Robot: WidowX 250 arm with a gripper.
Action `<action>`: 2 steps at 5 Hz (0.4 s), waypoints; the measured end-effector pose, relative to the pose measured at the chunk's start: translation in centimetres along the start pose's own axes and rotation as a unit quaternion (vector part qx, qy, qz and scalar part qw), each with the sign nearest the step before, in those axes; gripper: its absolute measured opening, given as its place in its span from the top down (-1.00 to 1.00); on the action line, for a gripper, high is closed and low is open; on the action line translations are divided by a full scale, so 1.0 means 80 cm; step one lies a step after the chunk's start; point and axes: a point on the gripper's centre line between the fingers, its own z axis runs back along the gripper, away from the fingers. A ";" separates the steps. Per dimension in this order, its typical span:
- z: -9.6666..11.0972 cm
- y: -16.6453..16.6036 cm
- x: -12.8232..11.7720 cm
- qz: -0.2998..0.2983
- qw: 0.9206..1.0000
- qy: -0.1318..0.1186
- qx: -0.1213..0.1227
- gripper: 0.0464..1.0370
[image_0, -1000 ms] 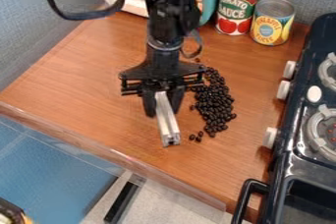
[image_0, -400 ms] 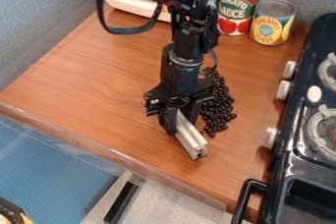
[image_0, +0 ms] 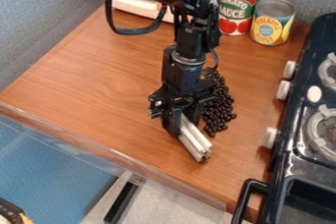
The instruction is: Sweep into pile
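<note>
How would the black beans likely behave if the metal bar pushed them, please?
The black beans look small and rounded, so they would probably roll and scatter. Since they lie loose, the group likely won't move as one piece; strays may slip past the narrow metal bar.

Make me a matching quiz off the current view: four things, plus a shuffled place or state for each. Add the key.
Things
1. metal bar
2. dark beans
3. yellow-labelled can
4. stove

Places and states
A. black, with white knobs on its front
B. loosely heaped on the wooden counter
C. held in the gripper, slanting down
D. upright, beside the red-labelled can

Right pairs: 1-C, 2-B, 3-D, 4-A
</note>
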 end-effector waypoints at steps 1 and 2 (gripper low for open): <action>-0.006 0.021 -0.009 -0.008 1.000 0.002 0.007 0.32; -0.008 0.033 -0.017 -0.021 1.000 -0.001 0.002 0.32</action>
